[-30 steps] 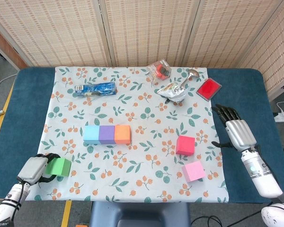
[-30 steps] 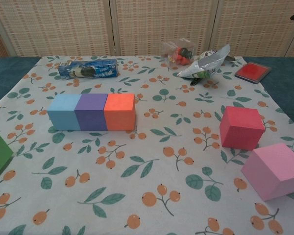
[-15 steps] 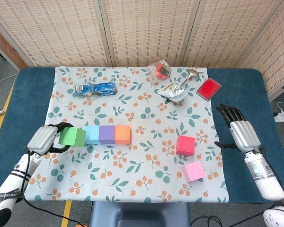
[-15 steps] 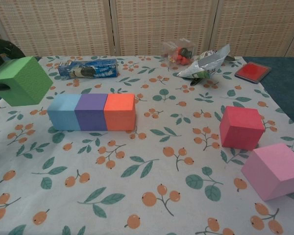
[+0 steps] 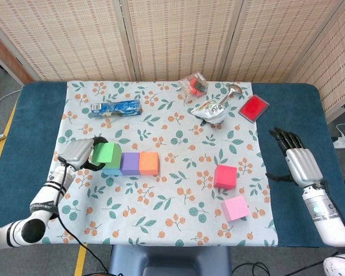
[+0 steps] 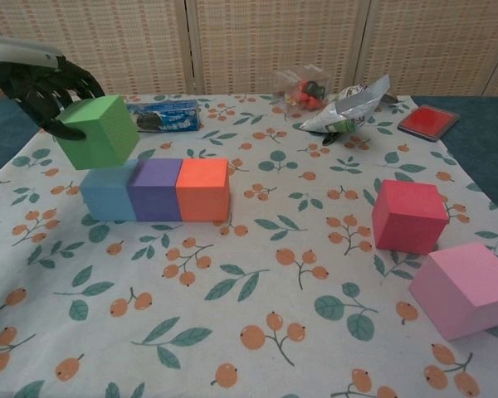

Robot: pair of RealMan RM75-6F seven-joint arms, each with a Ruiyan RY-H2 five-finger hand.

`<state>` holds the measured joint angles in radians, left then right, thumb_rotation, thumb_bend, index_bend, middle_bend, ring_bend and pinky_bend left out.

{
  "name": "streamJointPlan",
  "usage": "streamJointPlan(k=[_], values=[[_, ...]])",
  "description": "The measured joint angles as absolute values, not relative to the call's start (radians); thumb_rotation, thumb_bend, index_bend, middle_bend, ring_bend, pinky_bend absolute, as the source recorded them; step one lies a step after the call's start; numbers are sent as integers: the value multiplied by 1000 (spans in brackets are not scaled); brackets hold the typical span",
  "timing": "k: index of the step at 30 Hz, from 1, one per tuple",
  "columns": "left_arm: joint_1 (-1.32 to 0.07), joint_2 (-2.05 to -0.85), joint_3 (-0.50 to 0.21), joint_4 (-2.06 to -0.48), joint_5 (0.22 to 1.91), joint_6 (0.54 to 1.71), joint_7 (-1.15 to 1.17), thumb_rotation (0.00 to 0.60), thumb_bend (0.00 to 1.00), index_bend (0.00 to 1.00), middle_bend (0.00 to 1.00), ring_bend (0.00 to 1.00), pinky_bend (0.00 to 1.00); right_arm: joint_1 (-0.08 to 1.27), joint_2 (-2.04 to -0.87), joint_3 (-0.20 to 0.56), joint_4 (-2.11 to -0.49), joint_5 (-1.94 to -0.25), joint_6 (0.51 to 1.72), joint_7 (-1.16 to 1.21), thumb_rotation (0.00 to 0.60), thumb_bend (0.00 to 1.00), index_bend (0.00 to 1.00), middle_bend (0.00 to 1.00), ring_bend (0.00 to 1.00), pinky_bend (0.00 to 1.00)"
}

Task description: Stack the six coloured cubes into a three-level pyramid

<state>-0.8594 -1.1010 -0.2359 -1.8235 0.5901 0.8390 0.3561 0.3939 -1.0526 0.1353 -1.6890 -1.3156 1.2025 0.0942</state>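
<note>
Robot hand on the left (image 6: 41,83) clamps the green cube (image 6: 95,131), tilted in the air above the blue cube (image 6: 108,192); the right robot hand (image 5: 296,161) is spread, holding nothing. To place it well, level the cube and centre it over the blue–purple seam before releasing.

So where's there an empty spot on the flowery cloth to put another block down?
The big bare patch is the front middle of the cloth, between the orange cube and the red cube. Another runs behind the row, before the blue packet. The back right is crowded with a crumpled wrapper and a clear box.
</note>
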Motion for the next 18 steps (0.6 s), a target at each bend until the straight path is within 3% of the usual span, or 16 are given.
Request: streamJointPlan(k=[9, 18], values=[[-976, -1178, -214, -1835, 418, 940, 481, 600, 320, 282, 334, 329, 366, 382, -1048, 137, -1678, -1326, 1200, 116, 600, 0, 0, 0, 0, 0], [-1008, -1235, -189, -1830, 375, 1032, 545, 600, 318, 280, 332, 321, 366, 377, -1047, 140, -1664, -1331, 1189, 136, 600, 0, 0, 0, 0, 0]])
